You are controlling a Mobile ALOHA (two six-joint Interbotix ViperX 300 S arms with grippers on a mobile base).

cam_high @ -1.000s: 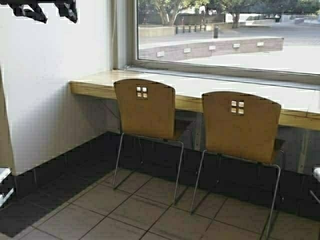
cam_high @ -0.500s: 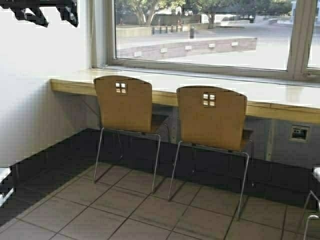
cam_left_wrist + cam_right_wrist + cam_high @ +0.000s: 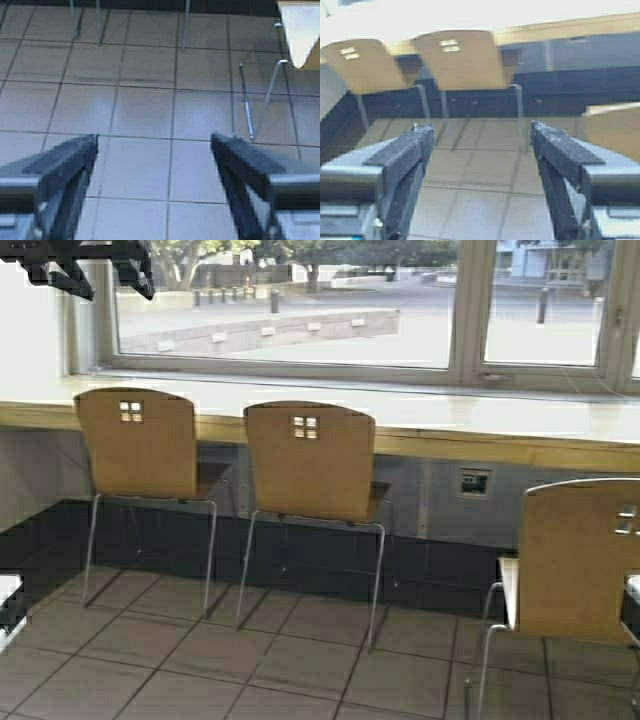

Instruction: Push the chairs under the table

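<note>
Left chair (image 3: 140, 445) and middle chair (image 3: 312, 462) sit tucked at the table (image 3: 440, 445). Right chair (image 3: 580, 560) stands well out on the tiles, not yet pushed. Left gripper (image 3: 155, 150) hangs over bare floor, fingers spread, empty. Right gripper (image 3: 481, 145) likewise released. Likely step: approach; next, line up behind the right chair's back.

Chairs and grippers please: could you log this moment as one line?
two chairs tucked at table | third chair out, right | left gripper open | right gripper open | no contact
</note>
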